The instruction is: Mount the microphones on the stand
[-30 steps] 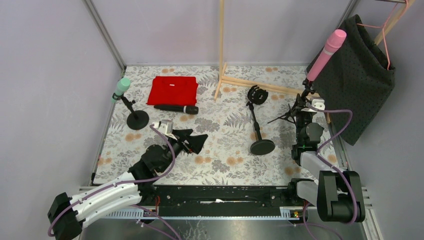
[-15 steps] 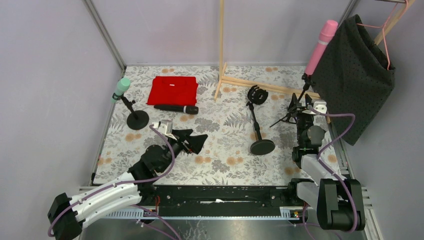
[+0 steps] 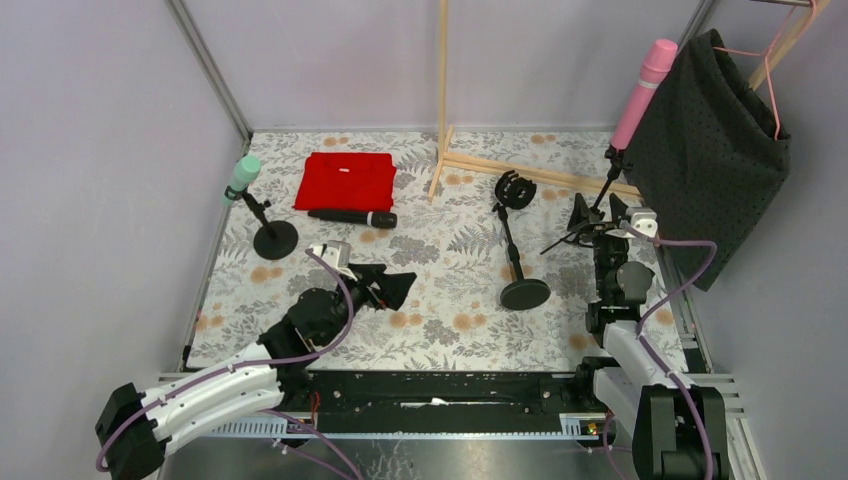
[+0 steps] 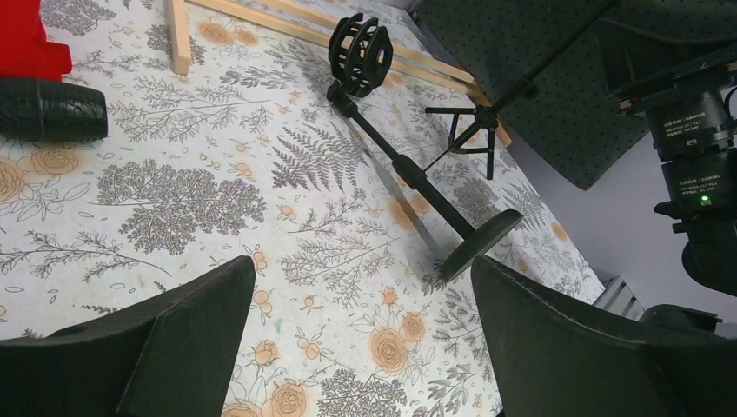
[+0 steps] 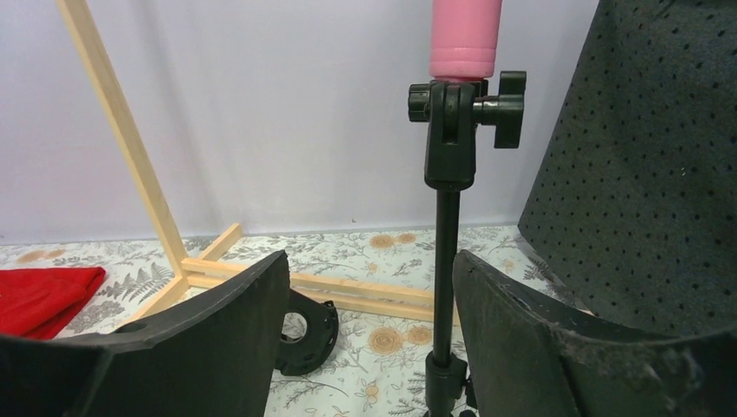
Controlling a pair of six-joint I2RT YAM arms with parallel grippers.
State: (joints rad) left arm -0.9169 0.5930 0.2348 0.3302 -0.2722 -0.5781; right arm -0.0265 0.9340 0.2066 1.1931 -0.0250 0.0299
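The pink microphone (image 3: pixel 644 92) (image 5: pixel 466 35) sits in the clip of a tripod stand (image 3: pixel 603 195) at the right and points up. My right gripper (image 3: pixel 600 216) (image 5: pixel 369 334) is open just in front of that stand's pole (image 5: pixel 447 261), which shows in the gap close to the right finger. At the far left, the mint green microphone (image 3: pixel 243 173) is clipped on a round-base stand. The black microphone (image 3: pixel 352 216) (image 4: pixel 48 109) lies flat on the table. A stand with an empty clip (image 3: pixel 514 190) (image 4: pixel 360 52) is in the middle. My left gripper (image 3: pixel 385 283) (image 4: pixel 361 347) hangs open and holds nothing.
A folded red cloth (image 3: pixel 345 180) lies behind the black microphone. A wooden rack (image 3: pixel 442 100) stands at the back, with its foot bars on the table. A dark dotted garment (image 3: pixel 715 150) hangs on a hanger right behind the pink microphone. Walls close in both sides.
My right gripper has opened and let go of the tripod stand's pole, then drawn back slightly. The pink microphone swung from leaning right to more upright. The left arm barely shifted.
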